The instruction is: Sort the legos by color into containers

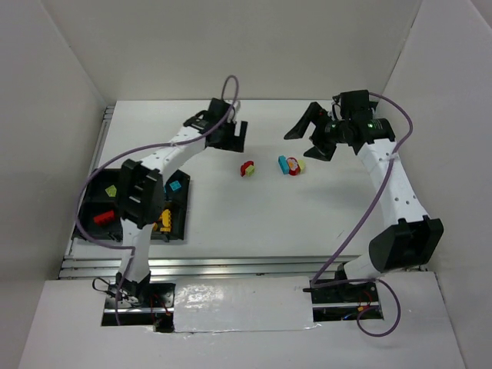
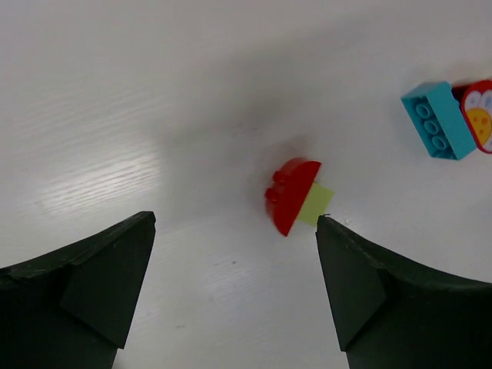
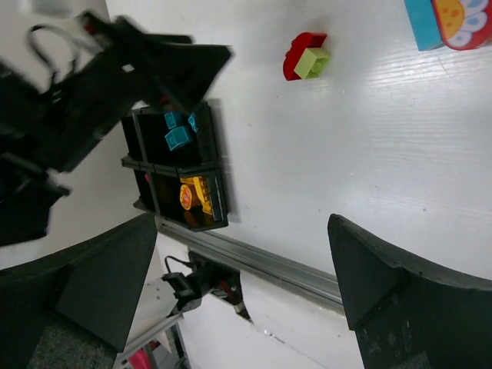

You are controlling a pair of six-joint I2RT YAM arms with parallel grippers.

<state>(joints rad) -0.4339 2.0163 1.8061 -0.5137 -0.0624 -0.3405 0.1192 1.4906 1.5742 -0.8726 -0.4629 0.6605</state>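
Observation:
A red half-round lego joined to a lime green one lies on the white table. To its right lie a cyan lego and a red flower-printed piece. My left gripper hangs open above the table, just back and left of the red-lime lego, with nothing between its fingers. My right gripper is open and empty, raised behind the cyan lego. The black tray of containers at the left holds green, red, cyan and orange-yellow legos.
The left arm's links pass over the tray and hide part of it. White walls enclose the table on three sides. An aluminium rail runs along the near edge.

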